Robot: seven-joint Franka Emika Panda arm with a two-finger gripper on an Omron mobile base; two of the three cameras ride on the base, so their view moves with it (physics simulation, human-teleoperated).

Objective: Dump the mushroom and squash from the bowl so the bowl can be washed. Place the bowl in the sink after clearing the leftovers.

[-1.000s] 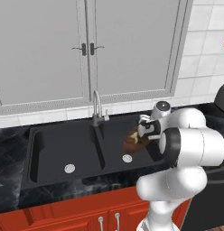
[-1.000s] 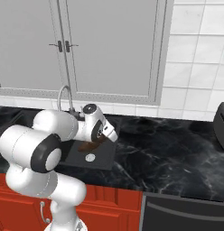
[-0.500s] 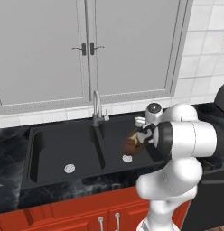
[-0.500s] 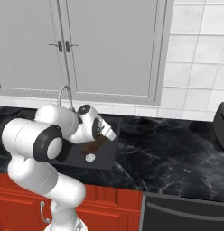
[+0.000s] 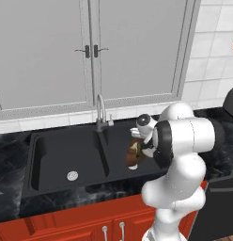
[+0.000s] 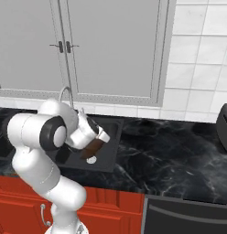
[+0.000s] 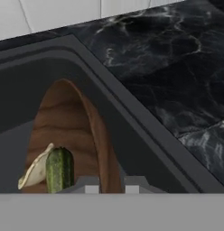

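Seen from the hand camera, the robot's fingers [image 7: 110, 184] are pinched almost closed on the rim of the bowl [image 7: 73, 131], a shallow dark-brown wooden dish with clear grain. The bowl is tipped up steeply on edge over the right basin of the black sink [image 7: 132, 131]. Low inside the bowl, close to the fingers, lie the squash [image 7: 58, 170], a short dark-green piece, and the mushroom [image 7: 36, 171], a pale cream lump touching the squash on its left side.

In the left base view, the white arm bends over the front of the sink, and the bowl [image 5: 135, 153] hangs tilted at the fingers [image 5: 138, 149] above the right basin, near its round silver drain. The right base view shows the same tilted bowl [image 6: 92, 147] held above that basin. Beyond, a curved chrome faucet [image 5: 100, 113] rises behind the divider between the two basins. Black marbled worktop [image 6: 179, 155] surrounds the sink [image 5: 66, 157]. Farthest back stand grey cabinet doors [image 5: 90, 47] and white wall tiles [image 6: 197, 59].
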